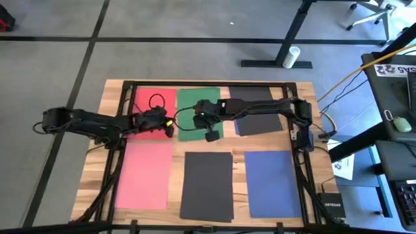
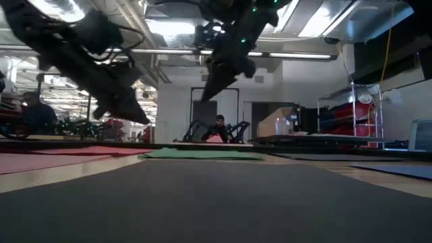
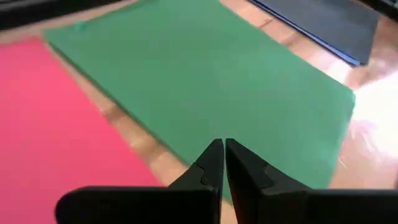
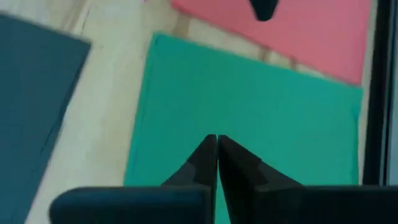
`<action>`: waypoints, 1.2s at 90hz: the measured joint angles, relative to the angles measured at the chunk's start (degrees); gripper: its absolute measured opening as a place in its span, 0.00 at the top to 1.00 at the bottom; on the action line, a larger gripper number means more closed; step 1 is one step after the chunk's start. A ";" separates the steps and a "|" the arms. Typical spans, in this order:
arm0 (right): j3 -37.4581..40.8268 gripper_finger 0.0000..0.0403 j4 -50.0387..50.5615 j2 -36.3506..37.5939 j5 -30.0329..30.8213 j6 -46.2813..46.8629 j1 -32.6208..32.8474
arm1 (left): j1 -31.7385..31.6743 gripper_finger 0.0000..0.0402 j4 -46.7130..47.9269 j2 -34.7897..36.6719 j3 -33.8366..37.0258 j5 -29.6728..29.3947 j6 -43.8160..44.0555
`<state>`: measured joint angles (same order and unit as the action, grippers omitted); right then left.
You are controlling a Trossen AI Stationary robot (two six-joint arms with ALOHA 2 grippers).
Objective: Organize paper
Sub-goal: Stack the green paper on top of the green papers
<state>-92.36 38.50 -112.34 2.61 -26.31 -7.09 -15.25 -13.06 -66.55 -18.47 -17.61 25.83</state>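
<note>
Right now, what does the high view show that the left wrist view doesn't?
Only the high view shows all six sheets, including the pink sheet, the front dark grey sheet and the blue sheet, plus the right claw. Only the left wrist view shows the left claw with fingers shut. Both show the green sheet beside the red sheet.

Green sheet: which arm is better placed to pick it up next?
Probably the right. The right gripper hangs shut above the green sheet, at its near edge. The left gripper, also shut, sits beside it over the red sheet.
</note>
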 joint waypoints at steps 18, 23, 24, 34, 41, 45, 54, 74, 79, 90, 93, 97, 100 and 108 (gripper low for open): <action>0.04 1.00 8.25 1.64 4.86 1.79 -0.05 | -6.00 1.00 0.61 -10.54 -7.64 1.99 -7.09; 0.76 1.00 8.19 1.64 5.95 2.14 -0.47 | -7.14 1.00 0.66 -13.50 -9.21 3.74 -8.09; 0.97 1.00 8.18 1.64 6.02 2.15 -0.62 | -7.33 1.00 0.64 -14.04 -9.47 3.98 -8.16; 4.16 1.00 6.41 1.64 5.90 2.94 -2.38 | -8.31 1.00 0.44 -18.55 -11.23 4.81 -8.27; 7.52 1.00 3.18 1.64 5.52 3.74 -3.62 | -8.50 1.00 0.48 -20.60 -11.55 4.83 -8.27; 9.28 1.00 2.13 1.64 5.47 4.06 -4.35 | -8.50 1.00 0.49 -21.35 -11.55 4.82 -8.27; 13.05 1.00 -0.33 1.64 6.46 5.75 -6.59 | -8.54 1.00 0.57 -22.02 -11.48 4.67 -8.03; 19.82 1.00 -8.14 1.64 6.93 10.46 -12.55 | -10.25 1.00 0.62 -22.02 -11.44 2.21 -7.92; 21.31 1.00 -9.90 1.64 6.83 12.06 -13.74 | -10.89 1.00 1.21 -22.02 -11.44 2.19 -7.73; 23.25 1.00 -12.63 1.64 4.16 15.04 -15.82 | -11.94 1.00 1.51 -22.02 -11.44 2.19 -7.64; 23.57 1.00 -13.08 1.64 3.74 15.47 -16.18 | -12.20 1.00 1.60 -22.04 -11.44 2.21 -7.75; 23.92 1.00 -13.41 1.63 3.60 15.59 -16.44 | -12.60 1.00 1.45 -22.21 -11.44 2.21 -7.93; 24.07 1.00 -13.53 1.62 3.47 15.61 -16.65 | -12.93 1.00 1.42 -22.35 -11.44 2.19 -8.03; 24.22 1.00 -15.13 1.62 2.99 15.90 -16.68 | -13.75 1.00 0.68 -23.40 -11.44 2.32 -8.03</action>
<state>-68.14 23.37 -110.72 5.60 -10.41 -23.77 -29.00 -12.38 -89.95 -29.91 -15.28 17.80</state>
